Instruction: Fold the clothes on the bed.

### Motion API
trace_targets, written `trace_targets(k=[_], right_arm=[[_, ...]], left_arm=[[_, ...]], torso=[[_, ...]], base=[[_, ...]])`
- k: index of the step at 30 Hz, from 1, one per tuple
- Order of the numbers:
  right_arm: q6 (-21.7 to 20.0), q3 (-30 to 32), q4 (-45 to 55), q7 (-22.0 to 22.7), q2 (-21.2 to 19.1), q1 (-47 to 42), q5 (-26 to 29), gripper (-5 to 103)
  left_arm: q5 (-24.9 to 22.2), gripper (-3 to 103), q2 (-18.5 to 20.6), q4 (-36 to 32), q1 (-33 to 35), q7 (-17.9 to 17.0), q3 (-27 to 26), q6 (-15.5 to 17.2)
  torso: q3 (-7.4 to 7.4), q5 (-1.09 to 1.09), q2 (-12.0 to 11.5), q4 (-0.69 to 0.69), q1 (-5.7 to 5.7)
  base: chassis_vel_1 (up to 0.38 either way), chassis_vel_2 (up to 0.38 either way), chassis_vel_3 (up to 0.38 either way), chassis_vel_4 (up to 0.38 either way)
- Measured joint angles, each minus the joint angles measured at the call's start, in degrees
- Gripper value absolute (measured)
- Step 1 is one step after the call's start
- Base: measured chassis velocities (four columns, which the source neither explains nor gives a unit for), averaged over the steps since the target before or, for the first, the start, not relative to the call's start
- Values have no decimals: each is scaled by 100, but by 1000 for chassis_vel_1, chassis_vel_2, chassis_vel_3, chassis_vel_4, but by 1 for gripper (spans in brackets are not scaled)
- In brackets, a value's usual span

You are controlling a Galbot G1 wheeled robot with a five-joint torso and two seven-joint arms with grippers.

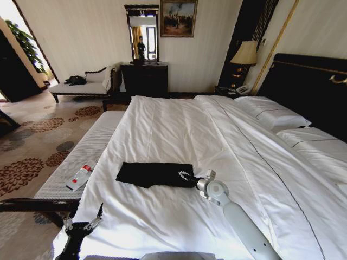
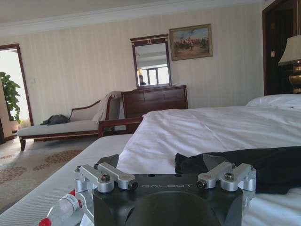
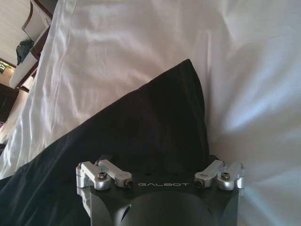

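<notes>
The bed (image 1: 162,130) is a wide double with white sheets and a dark headboard (image 1: 309,86). A black garment (image 1: 154,174) lies flat on it near the foot end as a long folded strip. My right gripper (image 1: 184,175) is open and sits low over the strip's right end. Its wrist view looks down on the dark cloth (image 3: 155,122) with white sheet (image 3: 117,47) around it. My left gripper (image 1: 84,221) hangs open at the bed's near left corner, apart from the garment (image 2: 263,167), which lies ahead of it on the sheet (image 2: 211,127).
A light bench (image 1: 81,162) runs along the bed's left side with a plastic bottle (image 1: 80,176) lying on it. Pillows (image 1: 271,114) rest at the headboard. A dresser with mirror (image 1: 145,78), a chaise (image 1: 81,86) and a lamp (image 1: 245,54) line the far wall.
</notes>
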Motion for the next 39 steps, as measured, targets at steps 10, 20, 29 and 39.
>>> trace_targets(k=[10,20,29,39], right_arm=[[37,-43,-76,11,-10,41,-33,50],[50,-79,-67,12,-40,15,-74,17],[88,-88,2,112,72,18,-88,6],[112,350,415,249,144,-176,-34,6]], left_arm=[[0,100,0,0,0,0,0,0],[0,100,0,0,0,0,0,0],[0,100,0,0,0,0,0,0],[0,100,0,0,0,0,0,0]], torso=[[0,1,0,0,0],[0,2,-1,2,1],[0,1,-1,0,1],[0,2,-1,1,1]], base=[[0,0,0,0],[0,0,0,0],[0,0,0,0],[0,0,0,0]])
